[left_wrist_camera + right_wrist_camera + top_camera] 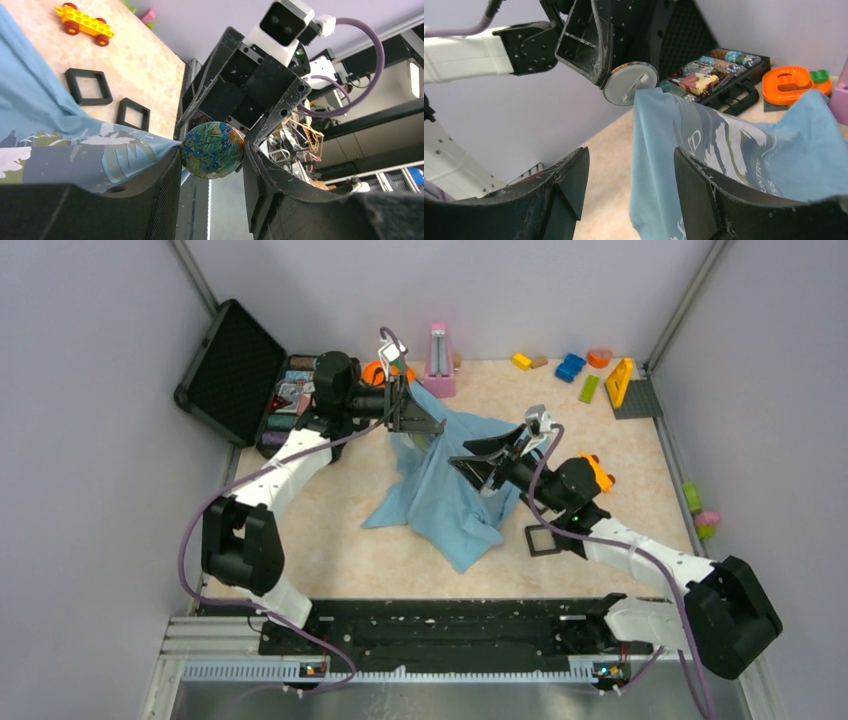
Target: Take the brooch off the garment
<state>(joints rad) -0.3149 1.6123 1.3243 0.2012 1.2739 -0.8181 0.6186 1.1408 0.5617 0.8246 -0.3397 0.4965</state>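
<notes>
The left fingers (267,195) pinched the brooch (212,150) between their tips, high above the desk (330,530) near its far edge, touching a hanging edge of the garment (45,115). The right fingers (704,190) were spread, facing it.

The beige speckled surface (330,540) carries a crumpled light blue cotton T-shirt (440,502), a small black square frame (543,540) just beside it, an open black case (232,370) and coloured toy blocks (571,367).

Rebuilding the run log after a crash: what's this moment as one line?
left gripper: shut on brooch | garment: raised at brooch, pin state unclear | right gripper: open, empty, facing brooch
</notes>
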